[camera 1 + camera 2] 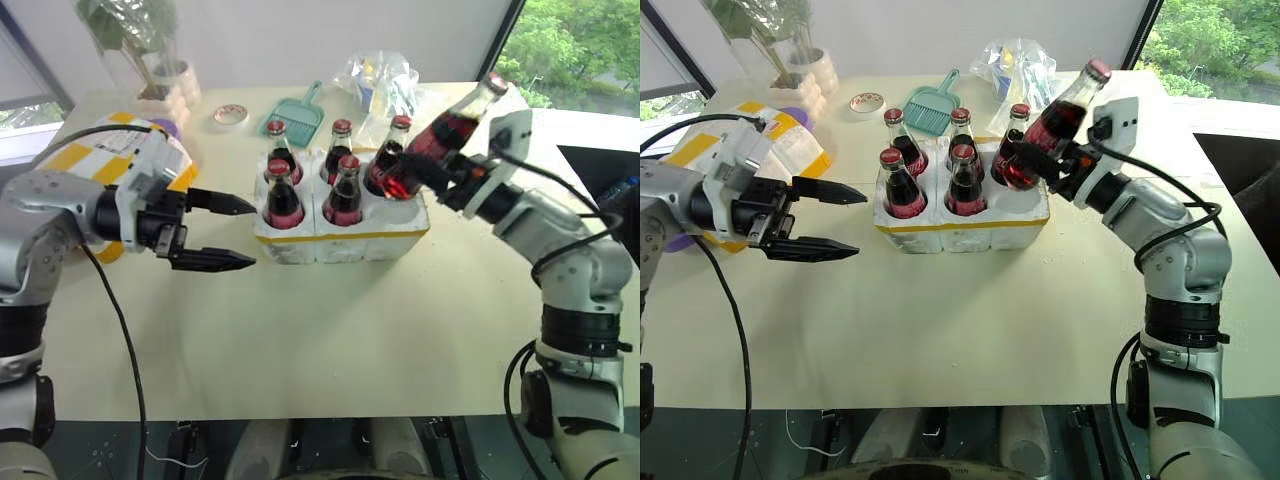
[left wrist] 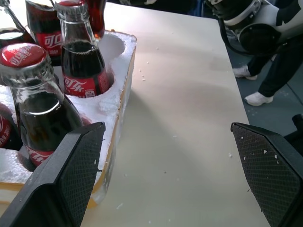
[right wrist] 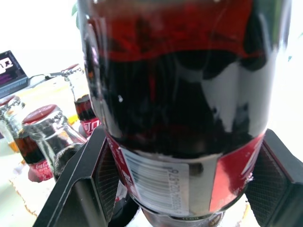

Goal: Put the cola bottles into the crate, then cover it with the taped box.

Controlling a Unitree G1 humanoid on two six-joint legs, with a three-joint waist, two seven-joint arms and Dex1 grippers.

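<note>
Five cola bottles [image 1: 902, 183] stand in the crate [image 1: 962, 228]; the right hand [image 1: 1033, 163] clamps the sixth [image 1: 1058, 122], tilted over the empty corner well. Left hand [image 1: 825, 220] waits wide open, the taped box [image 1: 790, 150] behind it.

Five bottles [image 1: 902, 185] standing in the crate [image 1: 962, 222] mid-tabletop [image 1: 970, 320], a sixth [image 1: 1060, 115] tilted above its right end. Taped box [image 1: 790, 150] left of the crate; dustpan [image 1: 932, 105], tape roll [image 1: 867, 102], bag [image 1: 1020, 65] behind.
</note>
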